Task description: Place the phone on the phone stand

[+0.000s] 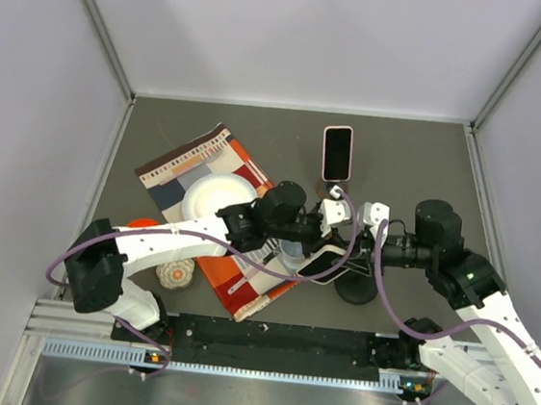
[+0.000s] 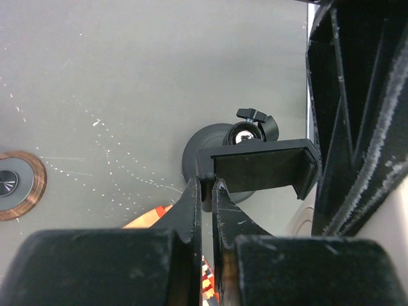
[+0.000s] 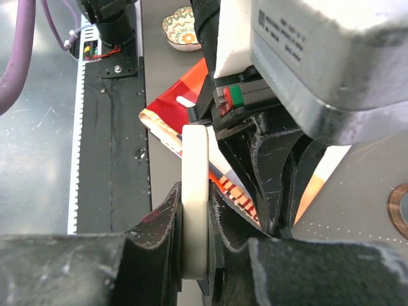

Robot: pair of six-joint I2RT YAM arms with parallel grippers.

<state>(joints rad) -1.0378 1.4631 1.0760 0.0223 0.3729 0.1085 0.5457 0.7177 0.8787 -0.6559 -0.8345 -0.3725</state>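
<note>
My right gripper (image 1: 350,257) (image 3: 195,194) is shut on a phone in a cream case (image 3: 195,191), seen edge-on between its fingers. In the top view the phone (image 1: 318,263) is tilted, dark screen up, just left of the black phone stand (image 1: 356,289). My left gripper (image 1: 329,236) (image 2: 207,186) is shut on the left arm of the stand's black cradle (image 2: 262,167). Behind the cradle are the ball joint (image 2: 245,135) and the round base (image 2: 199,152). The two grippers are close together over the stand.
A second phone in a pink case (image 1: 336,153) lies at the back. A patterned cloth (image 1: 217,173) with a white bowl (image 1: 215,197) is at the left, and a small patterned dish (image 1: 175,274) is near the front. A copper-rimmed disc (image 2: 13,185) lies on the table.
</note>
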